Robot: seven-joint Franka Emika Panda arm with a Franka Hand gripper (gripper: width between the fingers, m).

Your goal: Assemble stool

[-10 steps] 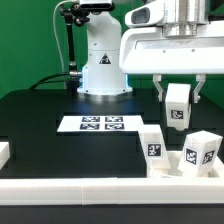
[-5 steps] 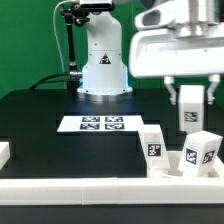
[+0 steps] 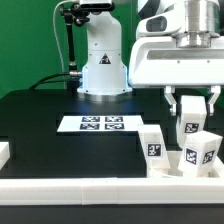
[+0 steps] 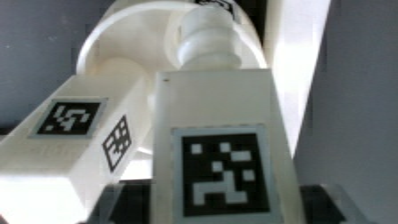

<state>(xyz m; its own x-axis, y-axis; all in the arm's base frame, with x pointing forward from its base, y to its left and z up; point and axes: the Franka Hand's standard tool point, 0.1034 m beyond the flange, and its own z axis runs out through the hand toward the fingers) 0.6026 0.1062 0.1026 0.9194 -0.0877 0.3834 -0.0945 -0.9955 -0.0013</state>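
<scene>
Stool leg (image 3: 191, 128) is clamped upright between the fingers of the gripper (image 3: 191, 108). The jaws are set narrow and closed on the leg's upper sides, with the tag facing the exterior camera. The wrist view shows the same leg (image 4: 217, 130) running down from the jaws.

Below it, at the exterior view's near right, the seat (image 3: 172, 167) lies on the table (image 3: 40, 115). Two more legs stand at the seat, one on the left (image 3: 152, 148) and one on the right (image 3: 200, 152). The held leg hangs just behind the right one, and contact with the seat cannot be confirmed. The marker board (image 3: 100, 124) lies well to the left.

Judged step: leg insertion. The next move calls for aligning the leg over its socket, lowering it straight, and clearing the right leg.
</scene>
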